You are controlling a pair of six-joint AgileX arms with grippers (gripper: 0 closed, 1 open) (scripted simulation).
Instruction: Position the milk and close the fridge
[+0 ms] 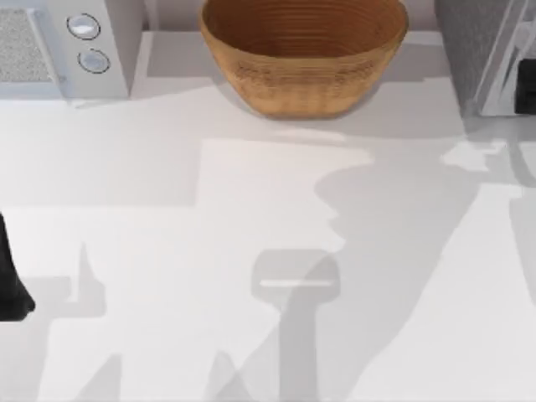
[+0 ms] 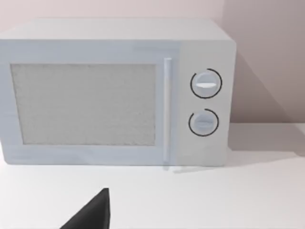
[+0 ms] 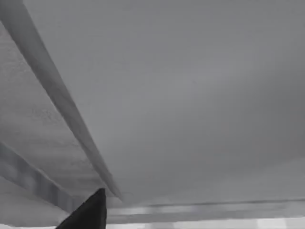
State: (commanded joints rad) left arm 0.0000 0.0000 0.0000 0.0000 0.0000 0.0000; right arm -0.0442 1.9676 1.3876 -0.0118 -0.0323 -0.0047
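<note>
While right pincer (image 1: pixel 526 88) meets fridge (image 1: pixel 473 50) door, grip state unclear; left parked.

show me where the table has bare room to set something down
Bare: the wide table stretch in front of the basket, from the left gripper at the left edge across to the right edge. Crowded: the back row, with microwave, basket, and fridge where the right gripper works.

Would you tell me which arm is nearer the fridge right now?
Right. The right gripper is against the fridge at the table's far right; the left gripper sits at the left edge.
</note>
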